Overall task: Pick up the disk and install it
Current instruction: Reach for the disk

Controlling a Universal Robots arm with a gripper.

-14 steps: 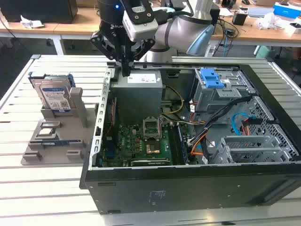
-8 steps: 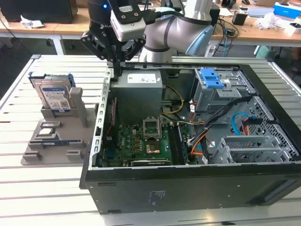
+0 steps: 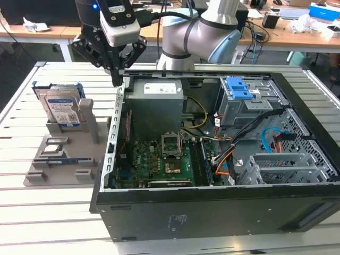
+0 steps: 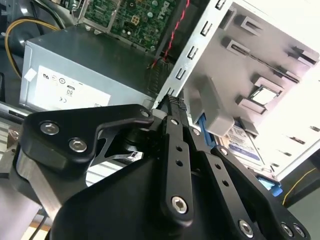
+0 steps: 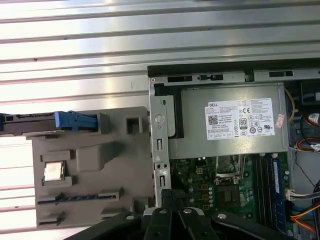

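The disk (image 3: pixel 61 109) stands upright on its edge in a slot of a grey holder (image 3: pixel 64 159) at the exterior view's left, its white-and-blue label facing forward and a blue frame around it. In the first wrist view the disk (image 5: pixel 75 121) appears edge-on; in the second wrist view the disk (image 4: pixel 246 144) peeks out behind the holder. My gripper (image 3: pixel 118 81) hangs above the far end of the left wall of the open computer case (image 3: pixel 212 212), between the holder and the case, apart from the disk. Its black fingers (image 4: pixel 175 130) lie together, shut on nothing. In the first wrist view the gripper (image 5: pixel 172 197) sits over that case wall.
Inside the case lie a grey power supply box (image 3: pixel 156 103) with a white label, the motherboard (image 3: pixel 159 159), loose cables and a drive cage with a blue latch piece (image 3: pixel 239 87). The holder (image 5: pixel 100 165) also carries a small chip (image 5: pixel 53 171). Slatted metal table (image 3: pixel 53 212) all around.
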